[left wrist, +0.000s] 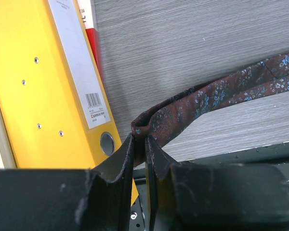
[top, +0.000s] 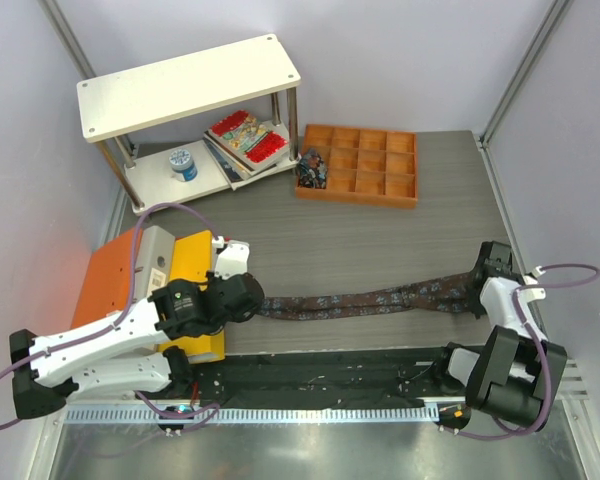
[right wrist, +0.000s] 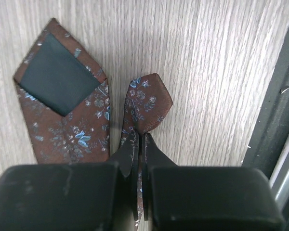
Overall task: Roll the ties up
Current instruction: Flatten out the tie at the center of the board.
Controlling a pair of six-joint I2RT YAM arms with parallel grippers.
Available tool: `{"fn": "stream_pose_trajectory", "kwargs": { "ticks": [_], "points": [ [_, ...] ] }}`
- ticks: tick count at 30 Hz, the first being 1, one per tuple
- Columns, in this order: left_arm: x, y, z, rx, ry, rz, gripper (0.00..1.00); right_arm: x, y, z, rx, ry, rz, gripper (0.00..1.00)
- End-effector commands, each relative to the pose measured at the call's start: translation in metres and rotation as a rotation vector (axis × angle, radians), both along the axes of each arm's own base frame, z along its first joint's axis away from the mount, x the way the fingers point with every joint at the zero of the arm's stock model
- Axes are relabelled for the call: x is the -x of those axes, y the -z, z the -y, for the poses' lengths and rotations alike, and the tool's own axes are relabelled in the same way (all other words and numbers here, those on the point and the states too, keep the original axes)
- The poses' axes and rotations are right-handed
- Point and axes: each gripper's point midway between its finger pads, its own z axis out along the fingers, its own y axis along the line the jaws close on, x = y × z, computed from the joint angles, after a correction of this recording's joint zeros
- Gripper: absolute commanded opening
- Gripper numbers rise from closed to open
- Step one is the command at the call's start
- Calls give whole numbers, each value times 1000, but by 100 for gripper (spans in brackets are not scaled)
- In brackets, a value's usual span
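The tie (top: 380,298), dark brown with small blue and pale flowers, lies doubled over in a long band across the table (top: 380,230). Its folded bend (left wrist: 151,122) is raised at the left. At the right, the wide pointed end (right wrist: 62,96) lies flat with its dark lining up, the narrow tip (right wrist: 147,101) just beside it.

Surface: grey wood-grain table (top: 380,240) | far left: white two-tier shelf unit (top: 190,80) | far centre: orange compartment tray (top: 360,197) | left: orange binder (top: 105,275), yellow binder (top: 195,255) | near half: brown floral tie (top: 360,300), stretched left to right | near edge: black strip (top: 320,375)
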Motion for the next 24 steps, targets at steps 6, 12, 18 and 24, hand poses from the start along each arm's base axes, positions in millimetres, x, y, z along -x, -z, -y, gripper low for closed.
{"fn": "stream_pose_trajectory", "kwargs": {
  "ticks": [6,12,18,24],
  "points": [
    [-5,-11,-3,17,-37,48,14,-8,-70,11,105,-48,111,1],
    [-5,-10,-4,11,-38,47,14,-36,-98,3,93,-176,225,1],
    [-6,-10,-5,14,-51,50,14,-72,-79,-17,12,-330,344,1],
    [-6,-13,-12,11,-84,65,14,-79,-48,-28,-72,-410,293,63]
  ]
}}
